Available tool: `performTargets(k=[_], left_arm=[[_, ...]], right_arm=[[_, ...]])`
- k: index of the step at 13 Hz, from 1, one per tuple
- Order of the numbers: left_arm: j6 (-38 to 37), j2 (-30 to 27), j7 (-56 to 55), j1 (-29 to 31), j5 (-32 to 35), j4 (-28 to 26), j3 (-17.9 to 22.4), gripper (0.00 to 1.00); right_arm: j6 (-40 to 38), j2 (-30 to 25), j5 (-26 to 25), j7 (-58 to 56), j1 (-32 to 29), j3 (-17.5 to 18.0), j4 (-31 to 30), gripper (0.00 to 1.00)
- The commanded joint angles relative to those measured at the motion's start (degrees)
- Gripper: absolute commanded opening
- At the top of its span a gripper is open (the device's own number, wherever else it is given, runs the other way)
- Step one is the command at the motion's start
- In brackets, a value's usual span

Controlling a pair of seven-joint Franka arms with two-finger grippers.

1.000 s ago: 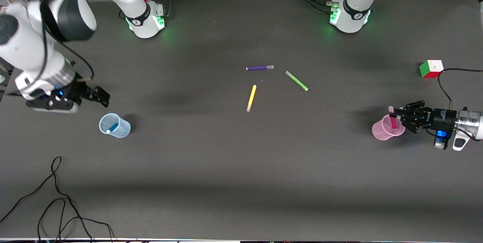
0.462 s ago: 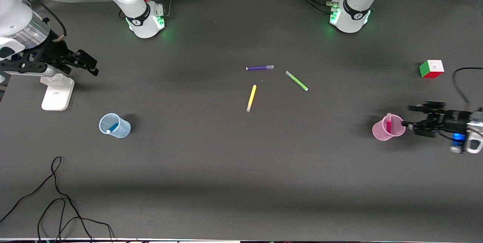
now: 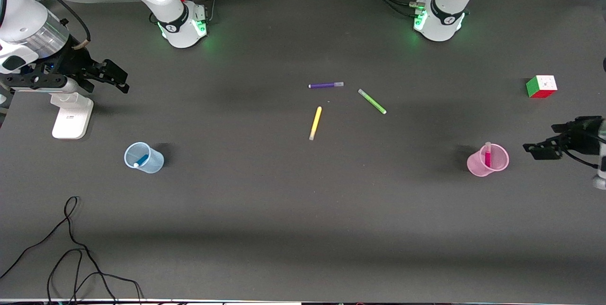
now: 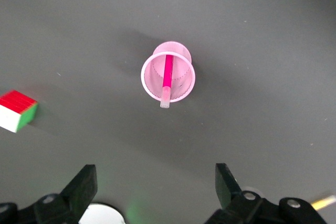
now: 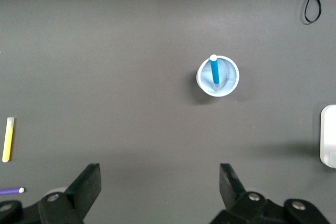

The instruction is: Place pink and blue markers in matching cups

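Note:
The pink marker [image 3: 487, 156] stands in the light pink cup [image 3: 476, 165] toward the left arm's end of the table. My left gripper [image 3: 549, 140] is open and empty, beside that cup and apart from it. In the left wrist view the pink marker [image 4: 167, 77] leans in the pink cup [image 4: 181, 80], away from my open left gripper [image 4: 156, 187]. The blue marker [image 3: 140, 159] lies in the light blue cup [image 3: 154, 163] toward the right arm's end. My right gripper [image 3: 120, 80] is open and empty, up and away from it. The right wrist view shows the blue marker [image 5: 214, 72] in the blue cup [image 5: 228, 80] and my open right gripper [image 5: 160, 187].
A purple pen [image 3: 325, 85], a green pen [image 3: 372, 101] and a yellow pen [image 3: 315, 123] lie mid-table. A colour cube [image 3: 541, 86] sits near the left arm's end. A white stand [image 3: 72, 115] is near the right gripper. A black cable [image 3: 71, 248] lies near the front edge.
My left gripper let go of the pink marker, which stays in the pink cup, and drew back toward its end of the table. My right gripper rose away from the blue cup.

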Motion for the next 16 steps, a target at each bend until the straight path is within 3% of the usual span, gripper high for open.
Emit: performTargets(k=[1, 5, 11, 16], left_arm=[[5.1, -10.0, 3.2, -3.4, 4.2, -9.1, 1.2, 1.0], [9.7, -18.8, 10.3, -3.3, 3.5, -13.8, 1.2, 1.0], [9.0, -18.9, 11.0, -3.5, 3.0, -13.5, 1.2, 1.0], [9.0, -18.5, 11.7, -3.5, 1.4, -13.5, 1.3, 1.0]], right_arm=[[-0.6, 0.8, 1.4, -2.2, -1.4, 0.0, 1.1, 1.0], [-2.0, 0.6, 2.2, -5.2, -2.9, 1.5, 1.1, 1.0], [-8.0, 6.8, 2.1, -4.4, -2.4, 1.6, 10.6, 1.0], [-6.6, 10.2, 2.2, -4.5, -2.6, 1.4, 12.5, 1.0]])
